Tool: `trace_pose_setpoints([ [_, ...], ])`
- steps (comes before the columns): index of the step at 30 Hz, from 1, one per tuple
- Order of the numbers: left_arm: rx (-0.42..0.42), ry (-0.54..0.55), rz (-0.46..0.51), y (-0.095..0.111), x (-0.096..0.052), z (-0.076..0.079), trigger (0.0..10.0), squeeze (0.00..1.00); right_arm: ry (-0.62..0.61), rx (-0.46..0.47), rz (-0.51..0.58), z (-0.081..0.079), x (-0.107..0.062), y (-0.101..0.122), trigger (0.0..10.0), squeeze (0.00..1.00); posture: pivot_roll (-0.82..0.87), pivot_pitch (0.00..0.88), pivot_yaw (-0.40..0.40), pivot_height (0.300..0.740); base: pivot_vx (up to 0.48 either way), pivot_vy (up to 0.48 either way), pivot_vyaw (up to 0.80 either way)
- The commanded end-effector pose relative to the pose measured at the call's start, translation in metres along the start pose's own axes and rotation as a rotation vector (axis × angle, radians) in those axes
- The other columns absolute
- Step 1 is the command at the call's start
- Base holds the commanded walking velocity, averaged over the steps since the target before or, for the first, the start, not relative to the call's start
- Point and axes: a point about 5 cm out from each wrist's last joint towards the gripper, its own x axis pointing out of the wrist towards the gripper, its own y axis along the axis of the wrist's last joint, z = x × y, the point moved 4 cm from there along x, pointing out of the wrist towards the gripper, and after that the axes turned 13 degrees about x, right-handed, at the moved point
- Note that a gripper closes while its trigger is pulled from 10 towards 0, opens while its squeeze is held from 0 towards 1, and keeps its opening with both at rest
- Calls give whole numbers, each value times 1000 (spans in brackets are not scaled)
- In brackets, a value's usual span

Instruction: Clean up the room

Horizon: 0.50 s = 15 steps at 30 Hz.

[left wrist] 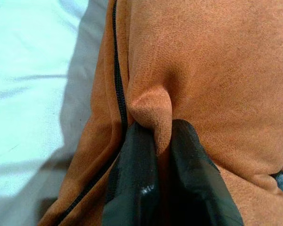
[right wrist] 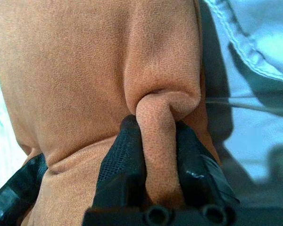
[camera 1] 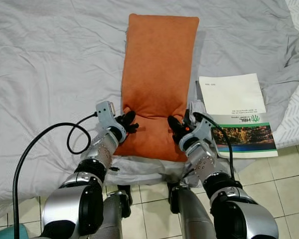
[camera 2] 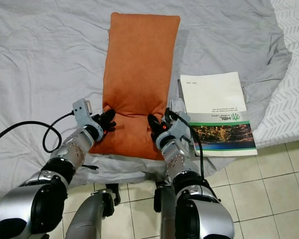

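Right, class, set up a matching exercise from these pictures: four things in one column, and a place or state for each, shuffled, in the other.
Things:
1. orange cushion
2. booklet
3. left pincer
4. grey sheet

Places or states:
A. spread over the bed
B. pinching the cushion's near left edge
C. lying lengthwise on the sheet, gripped at both near corners
D. flat beside the cushion, on the robot's right

Pairs: 1-C, 2-D, 3-B, 4-A

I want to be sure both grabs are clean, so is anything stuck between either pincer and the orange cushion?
Nothing visible: the left pincer and right pincer each pinch a fold of the orange suede cushion directly.
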Motion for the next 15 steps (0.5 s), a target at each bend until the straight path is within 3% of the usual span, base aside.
trace_pose_setpoints([
  [1,-24,27,-182,-57,-13,-4,0,0,-171,80,-142,40,-20,-52,0,0,-53,763,45,740,0,0,0],
  [4,16,16,-148,-48,-12,-5,0,0,-155,69,-113,35,-17,-45,0,0,-59,748,45,740,0,0,0],
  [7,77,-7,-40,-18,-9,-10,0,0,-94,12,-59,16,-6,-28,0,0,-60,728,45,740,0,0,0],
  [12,96,2,55,10,-10,-18,0,0,-57,-1,-8,3,-1,-15,0,0,-55,725,49,740,0,0,0],
  [13,118,9,130,34,-11,-22,0,0,-21,-29,48,-9,3,0,0,0,-49,715,51,740,0,0,0],
  [15,132,6,164,46,-12,-22,0,0,-4,-37,77,-16,5,7,0,0,-49,715,51,740,0,0,0],
])
